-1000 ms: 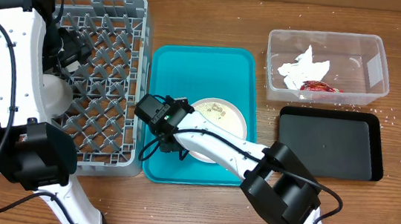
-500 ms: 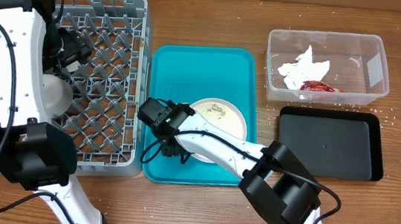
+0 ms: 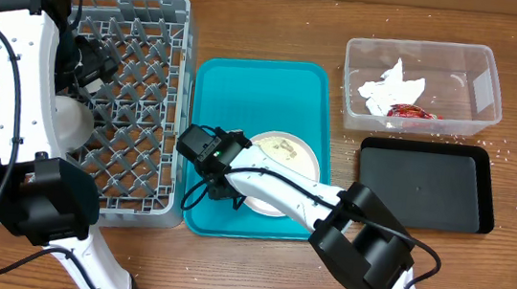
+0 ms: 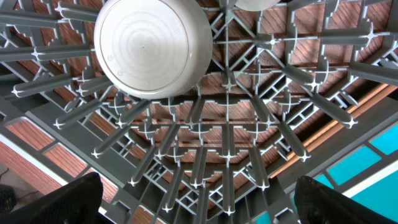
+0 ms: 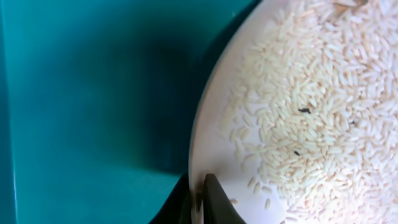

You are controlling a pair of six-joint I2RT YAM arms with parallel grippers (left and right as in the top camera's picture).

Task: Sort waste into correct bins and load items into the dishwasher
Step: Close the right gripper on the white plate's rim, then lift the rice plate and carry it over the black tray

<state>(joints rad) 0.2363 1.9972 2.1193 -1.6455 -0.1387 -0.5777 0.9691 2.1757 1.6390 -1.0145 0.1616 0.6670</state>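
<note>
A round white plate (image 3: 284, 159) carrying loose pale rice grains (image 5: 311, 93) lies on the teal serving tray (image 3: 255, 86). My right gripper (image 5: 199, 196) is shut on the plate's left rim, one finger under it and one on top; from overhead the gripper (image 3: 239, 169) sits at the plate's left edge. My left gripper (image 4: 199, 208) hangs open over the grey dish rack (image 3: 147, 104), its dark fingertips (image 4: 62, 199) wide apart. An upturned white bowl (image 4: 152, 43) rests on the rack's pegs ahead of it. The clear tub (image 3: 481, 86) holds the crumpled napkin (image 3: 390, 86) and red wrapper (image 3: 411, 112).
The shallow black tray (image 3: 423, 186) sits below the clear tub at the right. A few stray grains dot the wood around both. The dish rack fills the left side and the teal tray lies between it and the bins.
My right gripper has slid slightly toward the plate and closed onto its rim. The left arm and the bowl in the rack have not moved.
</note>
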